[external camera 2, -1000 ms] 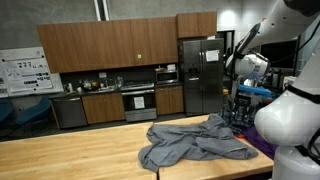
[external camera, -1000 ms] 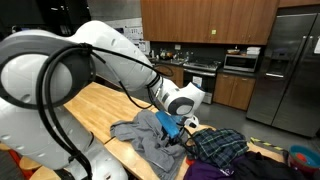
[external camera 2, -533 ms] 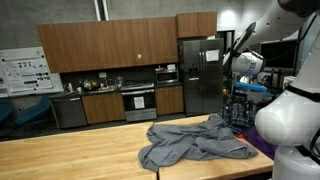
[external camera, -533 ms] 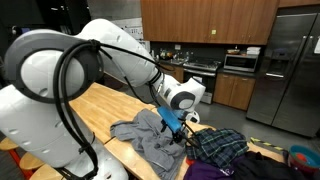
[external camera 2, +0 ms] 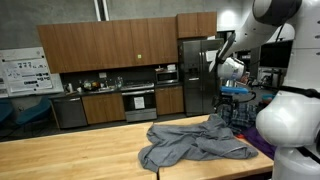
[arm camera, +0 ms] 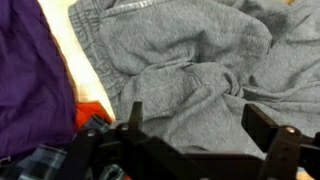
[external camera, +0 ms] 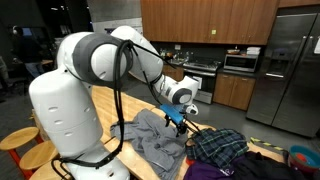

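The robot arm (external camera: 95, 65), which a second ago crowded the left of the frame, has swung back so that its white body now stands upright at the left edge of the wooden counter (external camera: 100, 105). Right of it, the grey sweatshirt (external camera: 150, 135) lies crumpled at the centre of the counter, in the same heap as before. Just above the heap's right edge hangs the gripper (external camera: 178, 120), moved sideways over the cloth since the earlier frame. Its jaws, partly drawn in a second ago, are now spread wide and released, with nothing between them. The wrist view shows the two dark fingers (arm camera: 133, 115) far apart at the bottom of the frame, with the grey folds filling the centre and upper right. A purple cloth (arm camera: 30, 70) lies at the left edge there and a red patch (arm camera: 92, 113) sits beside it. A plaid garment (external camera: 220, 145) is bunched at the bottom left, touching the sweatshirt.
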Controlling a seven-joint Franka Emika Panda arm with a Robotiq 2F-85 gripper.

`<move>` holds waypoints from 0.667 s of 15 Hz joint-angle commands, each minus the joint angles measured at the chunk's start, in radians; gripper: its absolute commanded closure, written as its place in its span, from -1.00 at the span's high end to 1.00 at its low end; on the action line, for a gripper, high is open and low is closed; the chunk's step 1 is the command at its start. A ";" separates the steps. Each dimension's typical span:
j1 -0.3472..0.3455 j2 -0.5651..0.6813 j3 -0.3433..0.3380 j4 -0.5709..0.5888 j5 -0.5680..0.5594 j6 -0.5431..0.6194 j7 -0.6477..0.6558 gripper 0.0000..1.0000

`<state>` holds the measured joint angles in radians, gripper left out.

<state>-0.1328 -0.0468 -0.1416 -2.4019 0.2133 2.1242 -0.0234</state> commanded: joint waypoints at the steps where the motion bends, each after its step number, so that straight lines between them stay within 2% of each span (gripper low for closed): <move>1: 0.030 0.103 0.033 0.084 -0.020 0.058 0.010 1.00; 6: 0.086 0.190 0.095 0.204 -0.060 0.073 0.008 1.00; 10: 0.146 0.219 0.140 0.300 -0.184 0.047 0.048 1.00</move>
<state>-0.0220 0.1480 -0.0230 -2.1758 0.1126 2.2023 -0.0097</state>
